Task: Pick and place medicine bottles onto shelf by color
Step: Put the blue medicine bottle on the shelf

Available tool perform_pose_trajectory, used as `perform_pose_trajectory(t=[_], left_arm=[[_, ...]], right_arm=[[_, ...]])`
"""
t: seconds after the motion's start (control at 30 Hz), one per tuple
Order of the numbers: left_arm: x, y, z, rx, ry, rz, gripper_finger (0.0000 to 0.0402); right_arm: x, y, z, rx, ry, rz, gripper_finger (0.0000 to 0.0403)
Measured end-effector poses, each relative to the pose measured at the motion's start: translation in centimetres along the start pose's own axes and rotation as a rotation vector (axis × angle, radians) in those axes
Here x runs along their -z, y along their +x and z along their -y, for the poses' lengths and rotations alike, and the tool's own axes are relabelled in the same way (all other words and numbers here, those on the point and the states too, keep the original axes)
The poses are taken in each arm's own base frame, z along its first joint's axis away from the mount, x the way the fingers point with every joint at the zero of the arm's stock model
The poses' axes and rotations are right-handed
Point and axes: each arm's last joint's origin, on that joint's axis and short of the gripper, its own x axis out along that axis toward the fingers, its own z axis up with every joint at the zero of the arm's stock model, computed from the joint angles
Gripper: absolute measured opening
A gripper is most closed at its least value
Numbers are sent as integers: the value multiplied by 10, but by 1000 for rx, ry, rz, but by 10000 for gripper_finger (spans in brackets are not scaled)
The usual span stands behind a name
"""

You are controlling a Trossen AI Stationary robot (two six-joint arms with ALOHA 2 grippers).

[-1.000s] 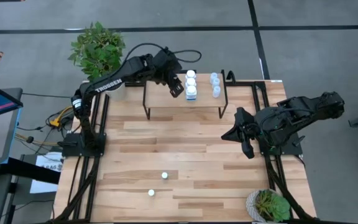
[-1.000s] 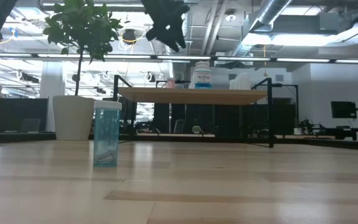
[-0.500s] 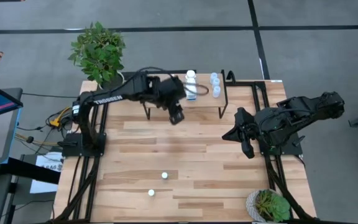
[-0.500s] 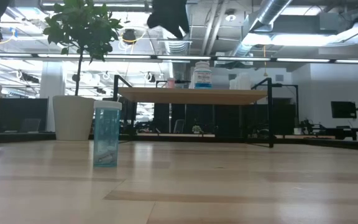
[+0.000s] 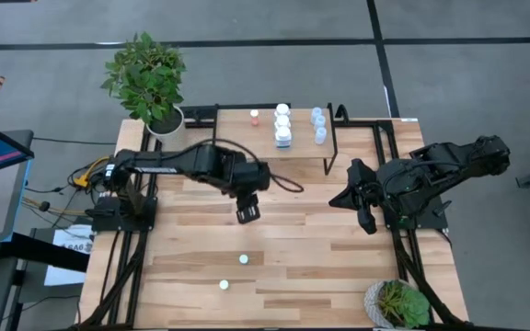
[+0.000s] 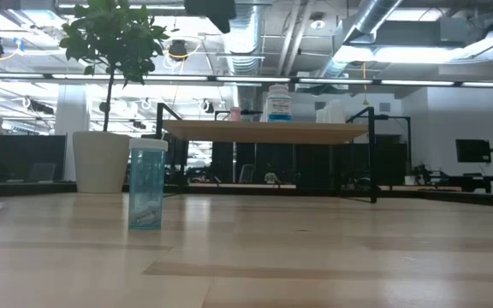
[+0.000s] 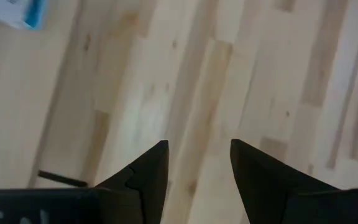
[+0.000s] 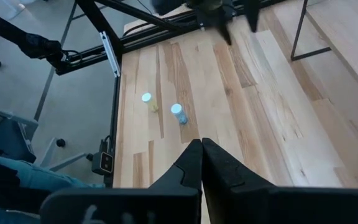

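The shelf (image 5: pixel 274 142) stands at the table's far middle. It carries a small red bottle (image 5: pixel 254 117) with a white cap, three white bottles (image 5: pixel 282 124) and three pale blue ones (image 5: pixel 318 124). Two more bottles (image 5: pixel 244 259) (image 5: pixel 224 285) stand upright on the table near its near edge. One of them is the pale blue bottle in the low view (image 6: pixel 147 184). My left gripper (image 5: pixel 247 212) hovers open and empty over the table's middle, between the shelf and these two bottles; it also shows in the left wrist view (image 7: pixel 197 155). My right gripper (image 5: pixel 368 223) waits shut at the right, and shows in its wrist view (image 8: pixel 201 149).
A potted plant (image 5: pixel 145 78) stands at the far left corner and a smaller one (image 5: pixel 396 303) at the near right corner. The shelf's thin black legs (image 5: pixel 217 156) reach down to the table. Bare wood lies between the shelf and the two loose bottles.
My left gripper has drawn back from beside the white bottles on the shelf, toward the table's near edge, and now hangs over the table's middle. The bottles on the shelf stay where they were.
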Motion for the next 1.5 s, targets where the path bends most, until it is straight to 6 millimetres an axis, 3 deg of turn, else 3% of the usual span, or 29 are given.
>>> perform_pose_trajectory(t=[0.13, 0.43, 0.7, 0.87, 1.07, 1.2, 1.33, 1.5], left_arm=[[7, -2, 12, -22, -27, -21, 160], [26, -19, 14, -128, -16, -78, 160], [43, -44, 5, -116, 171, -82, 160], [69, -55, -7, -84, 202, -52, 160], [112, -24, -18, 3, 55, 112, 160], [132, 1, -12, 91, -8, 180, 160], [145, 23, -1, 166, 38, 171, 160], [146, 42, 9, 203, 68, 181, 160]], right_arm=[[0, 0, 0, 0, 0, 0, 24], [0, 0, 0, 0, 0, 0, 24], [0, 0, 0, 0, 1, 0, 24], [0, 0, 0, 0, 1, 0, 24], [0, 0, 0, 0, 1, 1, 24], [0, 0, 0, 0, 1, 1, 24], [0, 0, 0, 0, 1, 1, 24], [0, 0, 0, -1, 1, 3, 24]])
